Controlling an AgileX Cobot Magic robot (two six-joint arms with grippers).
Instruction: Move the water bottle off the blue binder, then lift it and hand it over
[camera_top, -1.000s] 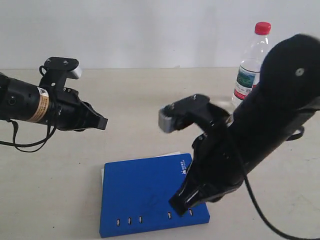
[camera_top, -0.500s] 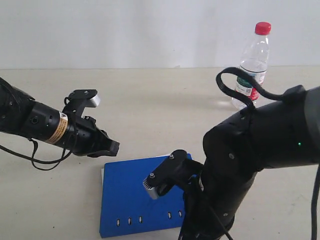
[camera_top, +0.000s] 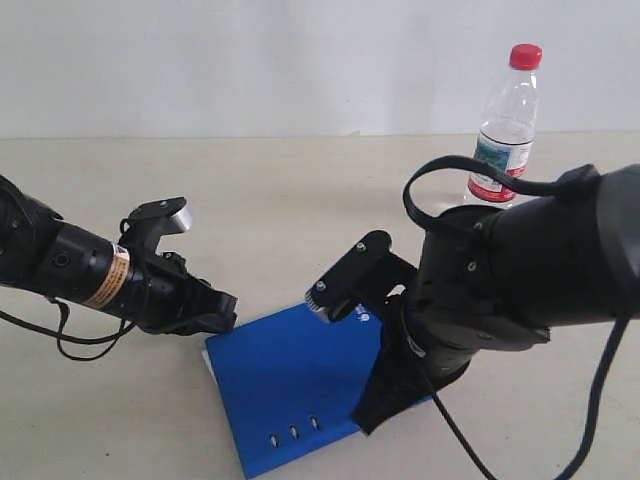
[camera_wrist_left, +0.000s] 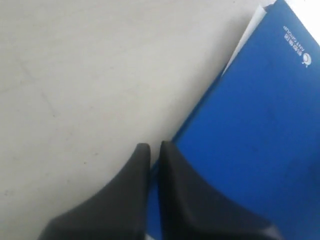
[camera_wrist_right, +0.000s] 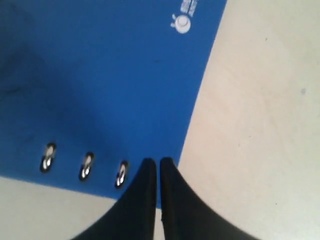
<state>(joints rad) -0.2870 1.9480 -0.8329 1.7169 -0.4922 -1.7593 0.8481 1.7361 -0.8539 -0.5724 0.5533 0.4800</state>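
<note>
Where the left wrist camera looked down, we saw the left claw (camera_wrist_left: 152, 148) closed, its two dark fingers pressed nearly together with nothing between them and the tips at the binder's (camera_wrist_left: 260, 130) edge, close to a corner. We could not tell whether they touched it. White pages (camera_wrist_left: 244, 40) stuck out a little past the cover's far corner. The right claw (camera_wrist_right: 159, 162) was closed and empty as well. Its tips sat over another corner of the binder, just beside three small slots (camera_wrist_right: 86, 166), with the white logo (camera_wrist_right: 184, 22) farther off along that edge. In the exterior view the left arm (camera_top: 90, 270) came in from the left of the frame, its tip at the binder's upper-left corner. The bulky right arm (camera_top: 510, 270) filled the right side and covered the binder's right part. The binder lay flat on the table (camera_top: 300, 190) at the lower centre, turned at an angle. The bottle (camera_top: 505, 120) stood upright on the table at the upper right, red cap on, well apart from the binder and both claws.
</note>
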